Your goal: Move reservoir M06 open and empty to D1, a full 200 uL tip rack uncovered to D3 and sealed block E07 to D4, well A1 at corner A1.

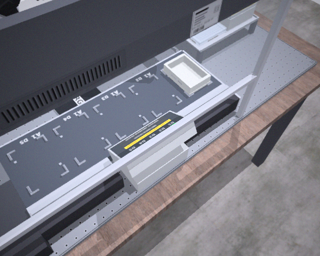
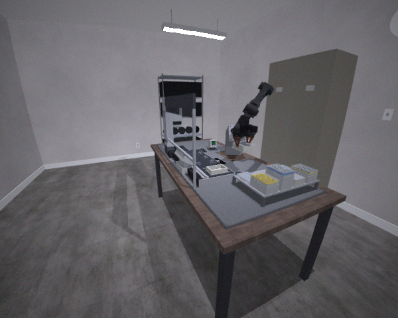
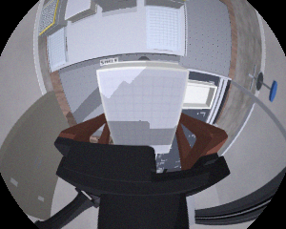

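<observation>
The one-well reservoir [image 1: 187,73] sits flat in the D1 brackets, open, toward the counter's [image 2: 281,222] shelf end. The hand [image 2: 243,139] hangs near the back edge, pinching a pale sealed-looking block [image 3: 143,105] by its 2 sides, probably E07 kept level for D4.

Looking like an automation lab — perforated bench plate [image 1: 287,69] carrying a liquid handler's bracketed deck [image 1: 99,129], tip racks [image 2: 265,181] sitting on a labware shelf [image 2: 251,195].
</observation>
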`<state>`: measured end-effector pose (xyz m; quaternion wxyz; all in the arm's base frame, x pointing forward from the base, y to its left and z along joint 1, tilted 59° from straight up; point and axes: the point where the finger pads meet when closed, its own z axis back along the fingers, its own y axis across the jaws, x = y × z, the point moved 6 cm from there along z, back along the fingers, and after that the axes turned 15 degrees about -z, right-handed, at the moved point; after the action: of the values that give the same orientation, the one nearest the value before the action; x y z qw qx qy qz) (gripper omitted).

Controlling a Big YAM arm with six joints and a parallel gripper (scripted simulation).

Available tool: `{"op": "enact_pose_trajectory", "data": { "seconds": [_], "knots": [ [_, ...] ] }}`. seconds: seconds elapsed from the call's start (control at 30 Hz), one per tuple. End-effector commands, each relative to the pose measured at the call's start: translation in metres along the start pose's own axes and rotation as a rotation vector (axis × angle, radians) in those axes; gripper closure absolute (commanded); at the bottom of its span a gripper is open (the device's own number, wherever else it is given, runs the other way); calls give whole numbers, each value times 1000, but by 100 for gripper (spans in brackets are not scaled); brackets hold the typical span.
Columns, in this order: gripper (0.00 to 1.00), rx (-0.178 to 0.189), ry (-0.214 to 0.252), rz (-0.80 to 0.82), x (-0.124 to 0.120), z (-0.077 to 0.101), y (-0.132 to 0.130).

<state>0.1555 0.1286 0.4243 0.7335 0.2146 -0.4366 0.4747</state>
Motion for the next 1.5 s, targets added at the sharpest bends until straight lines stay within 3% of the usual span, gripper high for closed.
{"op": "enact_pose_trajectory", "data": {
  "seconds": [0.0, 0.83, 1.47],
  "knots": [
    [100, -16, -50, 40, 14, 20, 7],
    [100, -16, -50, 40, 14, 20, 7],
    [100, -11, -52, -318, 13, 20, 6]
  ]
}}
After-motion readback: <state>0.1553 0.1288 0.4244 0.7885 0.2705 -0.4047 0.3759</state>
